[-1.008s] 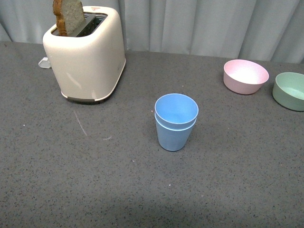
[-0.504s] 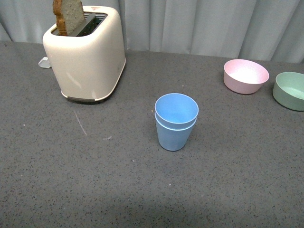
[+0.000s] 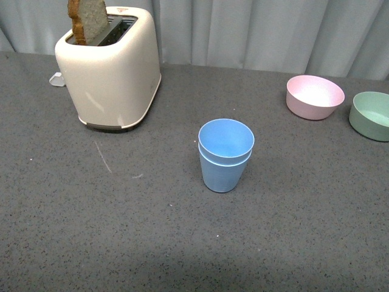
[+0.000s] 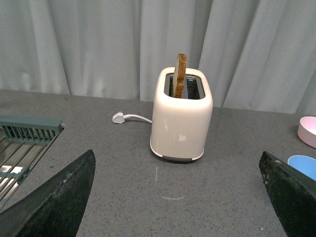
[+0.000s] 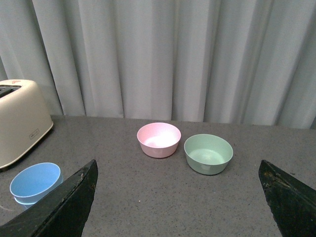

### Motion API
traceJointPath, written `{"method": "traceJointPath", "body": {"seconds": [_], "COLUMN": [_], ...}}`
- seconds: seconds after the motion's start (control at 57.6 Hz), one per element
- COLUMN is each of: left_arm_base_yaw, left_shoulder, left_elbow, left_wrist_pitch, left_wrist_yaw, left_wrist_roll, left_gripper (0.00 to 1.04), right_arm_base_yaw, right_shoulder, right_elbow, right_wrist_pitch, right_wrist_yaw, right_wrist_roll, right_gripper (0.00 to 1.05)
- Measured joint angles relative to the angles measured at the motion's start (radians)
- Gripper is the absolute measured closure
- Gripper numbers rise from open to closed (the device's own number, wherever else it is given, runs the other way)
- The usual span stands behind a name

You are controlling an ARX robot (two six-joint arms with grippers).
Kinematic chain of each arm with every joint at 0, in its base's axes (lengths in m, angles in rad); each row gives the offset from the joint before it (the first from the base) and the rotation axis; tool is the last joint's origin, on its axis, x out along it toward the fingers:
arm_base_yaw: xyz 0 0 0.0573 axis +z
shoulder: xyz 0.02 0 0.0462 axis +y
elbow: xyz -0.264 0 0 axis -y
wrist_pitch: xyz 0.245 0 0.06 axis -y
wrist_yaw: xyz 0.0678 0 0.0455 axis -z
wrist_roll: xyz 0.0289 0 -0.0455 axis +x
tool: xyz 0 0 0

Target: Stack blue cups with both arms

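Nothing on the table has shifted over the last second: the 2 plain light-blue plastic tumblers (image 3: 225, 155) sit nested mid-table, near the cream toaster (image 3: 110, 68), while the left gripper (image 4: 173, 202) and right gripper (image 5: 173, 202) hang spread wide and empty, so the stacking looks finished.

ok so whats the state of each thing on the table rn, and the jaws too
blue cups: nested one inside the other, upright, not held
toaster: bread slice sticking up from a slot; plug lying loose on the table
pink bowl: upright, empty
green bowl: upright, looks empty
left gripper: jaws wide open, holding nothing
right gripper: jaws wide open, holding nothing
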Motion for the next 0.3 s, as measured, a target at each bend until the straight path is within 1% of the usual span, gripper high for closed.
{"method": "traceJointPath", "body": {"seconds": [0.295], "left_arm_base_yaw": [0.0], "left_shoulder": [0.0], "left_elbow": [0.0], "left_wrist_pitch": [0.0], "left_wrist_yaw": [0.0], "left_wrist_roll": [0.0], "left_gripper": [0.07], "right_arm_base_yaw": [0.0], "right_shoulder": [0.0], "right_elbow": [0.0], "right_wrist_pitch": [0.0], "right_wrist_yaw": [0.0], "right_wrist_roll": [0.0], "right_gripper": [0.1]}}
